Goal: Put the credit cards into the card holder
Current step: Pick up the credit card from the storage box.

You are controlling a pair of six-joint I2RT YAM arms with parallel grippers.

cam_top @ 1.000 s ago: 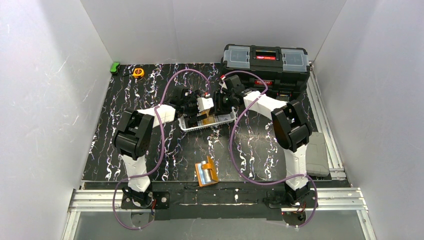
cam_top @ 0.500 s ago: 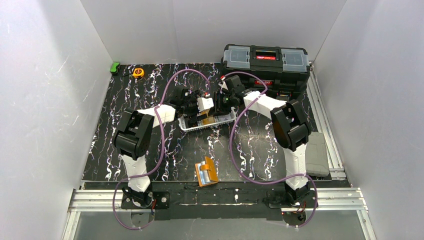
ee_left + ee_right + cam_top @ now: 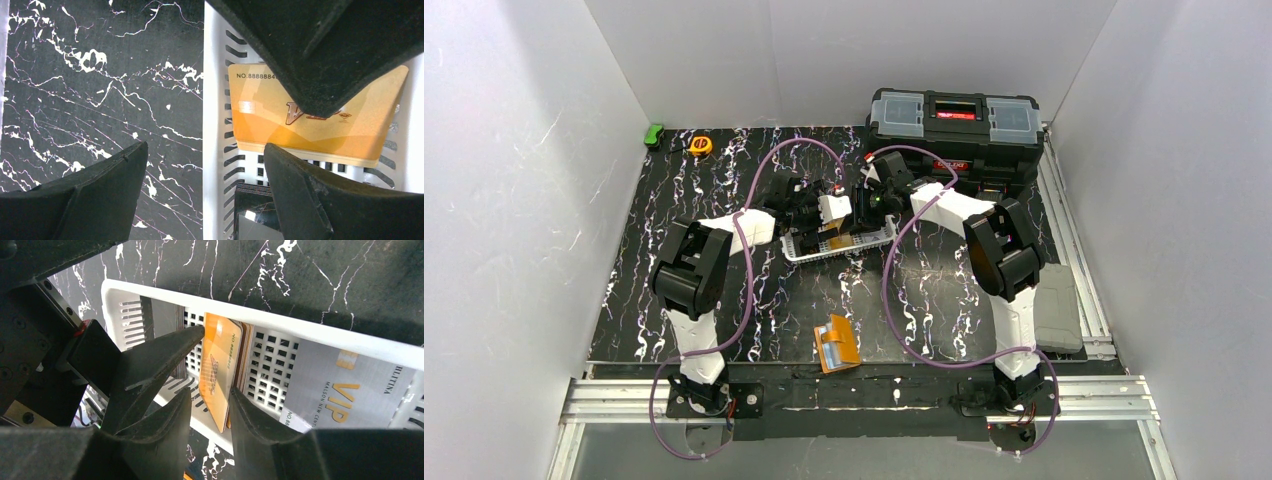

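Top external view: both arms meet over the white basket [image 3: 802, 250], barely shifted from a second ago; the card holder [image 3: 837, 343] lies open well apart from the basket, toward the arm bases.
Left wrist view: your left gripper [image 3: 206, 146] is spread wide astride the basket's wall; an orange card [image 3: 260, 130] sits inside.
Right wrist view: your right gripper [image 3: 210, 392] has narrowed around that upright card; pinched or not, you cannot tell.
Meaning: a lift looks near; holder likely unfilled.

White arms [image 3: 1016, 322], black joints [image 3: 692, 266], purple cables [image 3: 884, 286], apparently rubbery black fingers [image 3: 300, 192].
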